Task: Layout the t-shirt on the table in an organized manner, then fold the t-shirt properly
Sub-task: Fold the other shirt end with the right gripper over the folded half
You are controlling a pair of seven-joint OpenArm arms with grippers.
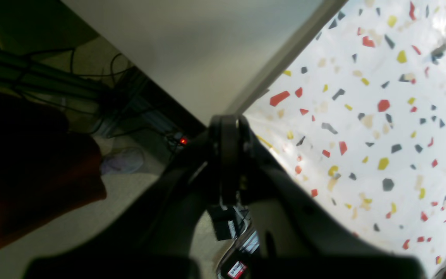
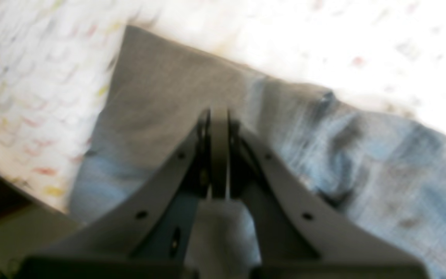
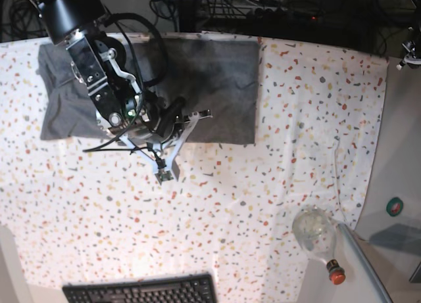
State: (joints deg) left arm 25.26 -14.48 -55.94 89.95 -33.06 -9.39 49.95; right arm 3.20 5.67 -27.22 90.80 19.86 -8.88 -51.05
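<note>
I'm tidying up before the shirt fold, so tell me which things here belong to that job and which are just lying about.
Part of the job:
- t-shirt
- table
- right gripper, shut

Just lying about:
- bottle
- keyboard

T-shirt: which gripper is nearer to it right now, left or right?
Right. The right gripper, shut and empty, hangs by the near edge of the t-shirt. The left gripper, also shut, sits at the table edge with no shirt in its view.
</note>
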